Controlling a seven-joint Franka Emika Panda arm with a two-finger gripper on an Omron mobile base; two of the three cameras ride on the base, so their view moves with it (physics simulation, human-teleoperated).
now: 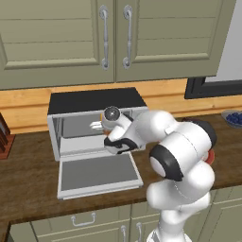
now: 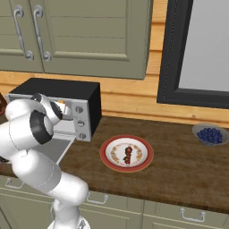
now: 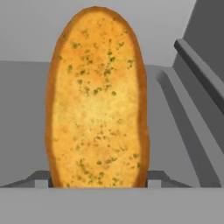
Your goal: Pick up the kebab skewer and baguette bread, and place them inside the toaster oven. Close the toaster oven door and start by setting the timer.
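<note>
The toaster oven (image 1: 94, 100) stands on the counter with its door (image 1: 97, 172) dropped flat open. My gripper (image 1: 97, 125) reaches into the oven cavity, shut on the baguette bread (image 3: 96, 100). The bread is a golden-yellow herb-speckled piece standing up between the two dark fingertips (image 3: 154, 177). A sliver of that bread (image 2: 61, 103) shows at the oven mouth beside my hand. The kebab skewer (image 2: 128, 154), a thin stick with dark chunks, lies on a red-rimmed plate (image 2: 105, 154) to the right of the oven (image 2: 53, 87).
The oven's column of knobs (image 2: 79, 121) faces forward on its right side. A bowl of blueberries (image 2: 209, 134) sits at the far right of the counter. A dark knife block (image 1: 4, 137) stands at the left edge. Wall cabinets hang above the oven.
</note>
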